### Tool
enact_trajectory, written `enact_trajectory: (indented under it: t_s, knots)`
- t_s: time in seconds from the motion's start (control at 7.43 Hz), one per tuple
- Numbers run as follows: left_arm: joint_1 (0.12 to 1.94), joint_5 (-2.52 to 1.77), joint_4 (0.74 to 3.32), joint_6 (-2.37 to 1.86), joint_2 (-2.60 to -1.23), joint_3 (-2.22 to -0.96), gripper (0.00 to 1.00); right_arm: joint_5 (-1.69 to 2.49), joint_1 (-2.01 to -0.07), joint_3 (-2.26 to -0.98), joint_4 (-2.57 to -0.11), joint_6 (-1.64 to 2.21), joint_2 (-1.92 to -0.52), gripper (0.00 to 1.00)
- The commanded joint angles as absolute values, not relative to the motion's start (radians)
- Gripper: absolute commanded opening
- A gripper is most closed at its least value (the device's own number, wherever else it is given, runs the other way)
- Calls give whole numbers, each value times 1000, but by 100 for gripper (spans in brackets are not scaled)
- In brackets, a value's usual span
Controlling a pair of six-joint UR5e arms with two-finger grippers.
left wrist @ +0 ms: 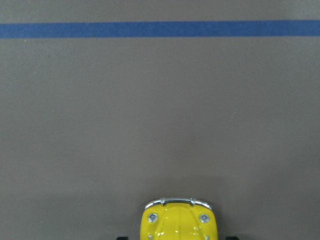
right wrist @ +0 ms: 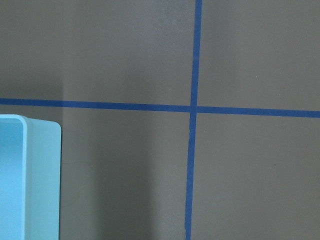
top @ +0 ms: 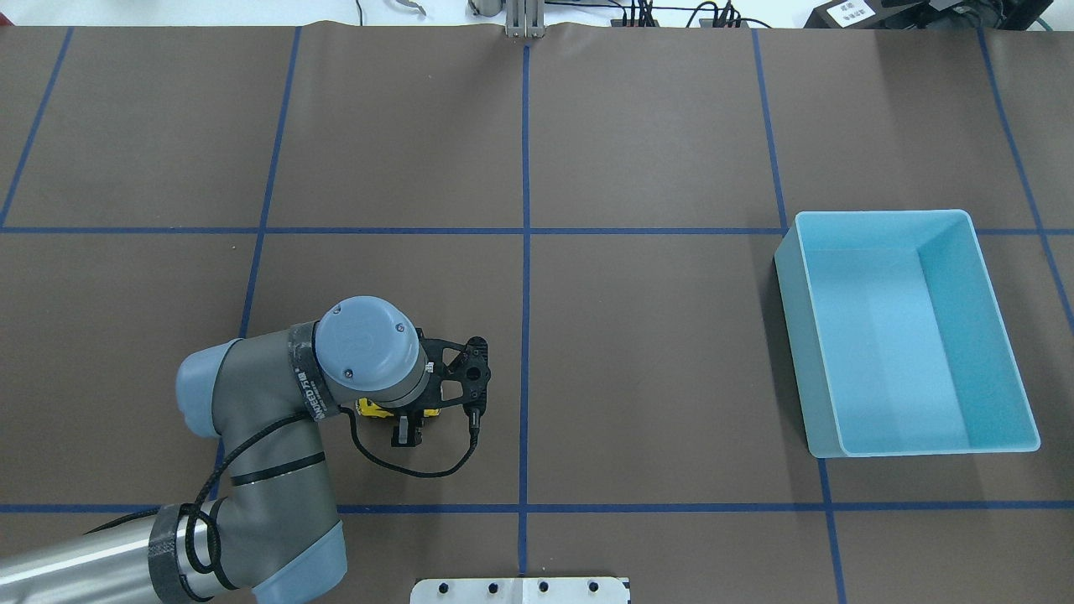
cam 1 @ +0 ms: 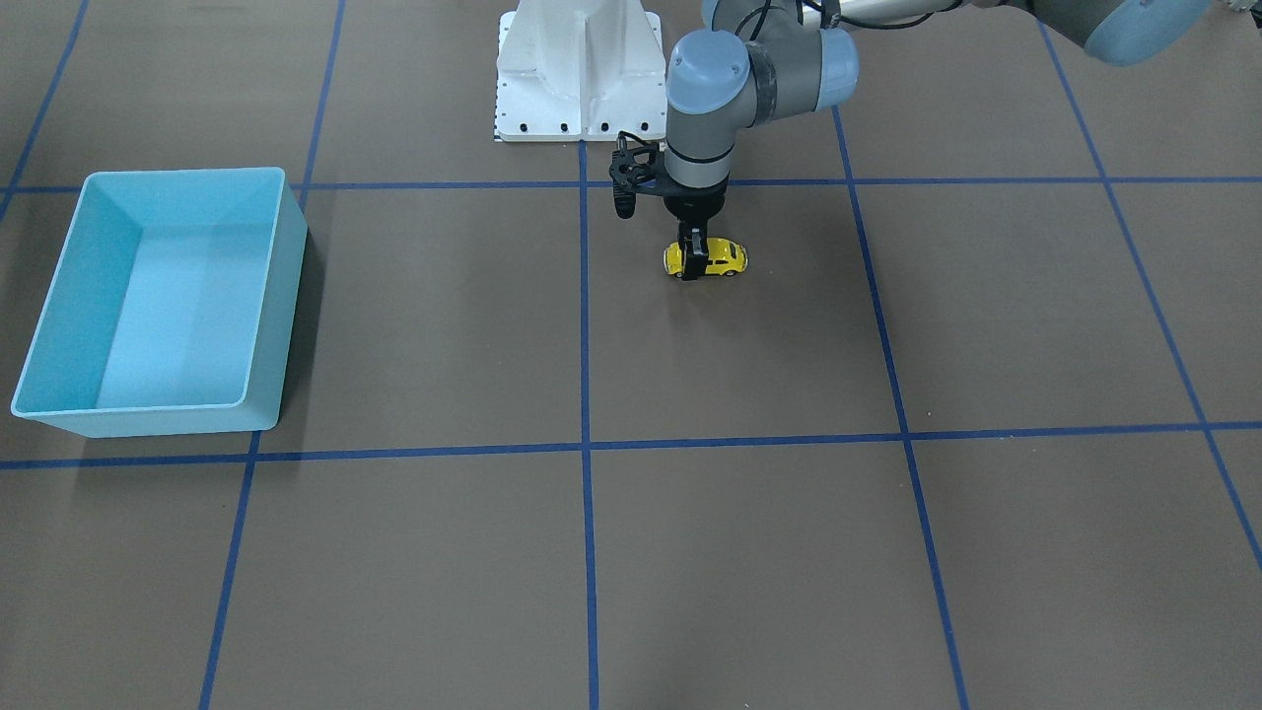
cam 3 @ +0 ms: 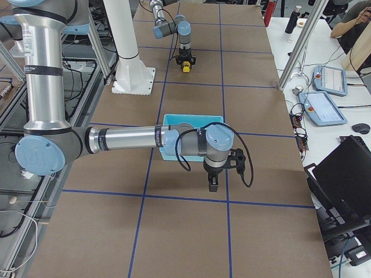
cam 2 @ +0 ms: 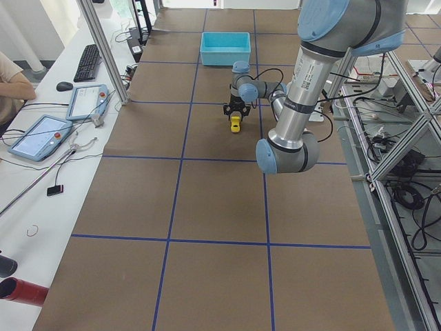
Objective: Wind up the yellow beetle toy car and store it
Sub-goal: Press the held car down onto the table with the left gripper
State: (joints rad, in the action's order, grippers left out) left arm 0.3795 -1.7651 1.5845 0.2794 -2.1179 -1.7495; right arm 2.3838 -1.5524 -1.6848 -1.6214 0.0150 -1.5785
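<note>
**Left gripper closing on car; bin well apart**

A brown table (cam 1: pixel 749 552) is gridded with blue tape (cam 1: pixel 586 394), and the white robot base (cam 1: pixel 577 69) stands at its edge. A black cable (top: pixel 411 471) loops from the left wrist just over the mat beside the car. In the left side view a bench along the table carries tablets (cam 2: pixel 40 136) and a keyboard (cam 2: pixel 87 62).

The light blue bin (cam 1: pixel 286 306) sits open-topped on the robot's right half of the table. Nothing but its own pale floor shows inside. Between it and the car lies mat and tape.

The car (cam 1: pixel 725 258) rests on the mat near the base, just to the robot's left of the centre tape line. The left gripper (cam 1: pixel 696 258) comes straight down on it, one finger (cam 1: pixel 697 261) against the near flank and the other behind, closing onto the body. The left wrist view shows the yellow bonnet poking out ahead.

The right gripper (cam 3: pixel 213 184) hangs close to the bin in the right side view. Whether it is clenched or released cannot be told.
</note>
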Motion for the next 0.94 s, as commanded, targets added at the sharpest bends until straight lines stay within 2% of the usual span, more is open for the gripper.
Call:
enact_trajectory:
  t_s: [0.0, 0.13, 0.27, 0.4, 0.81]
  knots:
    - [379, -1761, 1577, 279, -2118, -1750, 24, 2384, -1552, -1684, -1621, 17, -1578, 100]
    - [380, -1761, 1577, 279, -2118, -1758, 15, 2384, -1552, -1686, -1621, 17, -1578, 100]
    - [382, -1763, 1569, 281, -2114, -1776, 12, 2384, -1552, -1686, -1621, 17, -1578, 100]
    - [390, -1764, 1545, 291, -2100, -1826, 12, 2384, -1552, -1686, -1621, 17, -1578, 100]
    - [445, -1773, 1514, 299, -1927, -2044, 10, 2385, -1552, -1687, -1621, 17, -1578, 100]
